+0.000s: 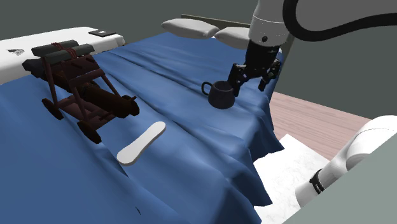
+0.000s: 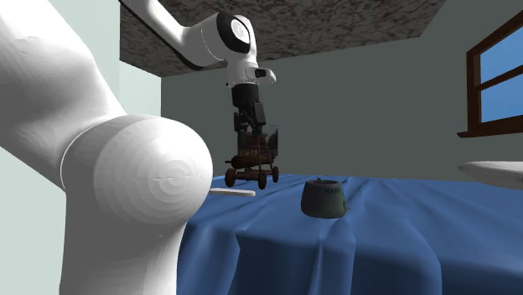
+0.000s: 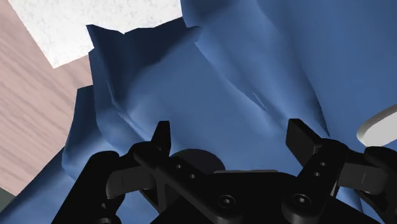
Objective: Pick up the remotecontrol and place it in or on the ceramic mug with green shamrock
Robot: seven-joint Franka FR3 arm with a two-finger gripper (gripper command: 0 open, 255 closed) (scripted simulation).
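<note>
Hovering over the blue bed cover (image 1: pixel 191 153): gripper (image 1: pixel 251 83) spread, nothing between its fingers (image 3: pixel 162 137). In the shoulder view it hangs just beside the dark mug (image 1: pixel 221 95), at the mug's 2 o'clock.

Remote control (image 1: pixel 141 144): a pale, long, flat slab lying on the cover at the mug's 8 o'clock, well apart from it, untouched. Dark wheeled toy cart (image 1: pixel 83 92) stands near, at the remote control's 10 o'clock. Pillows (image 1: pixel 191 27) lie at the bed's head.

Step in hand, by my reading: the reach to the remote control, task barely begun.

- Travel high toward 8 o'clock and clear the mug before dropping.
- Turn the wrist so the fingers straddle the narrow width, not the length.
- Come down at mid-length for balance.
- The slab sits low on soft cloth, so press in a little and watch for snagged folds.
- Keep off the cart side.
</note>
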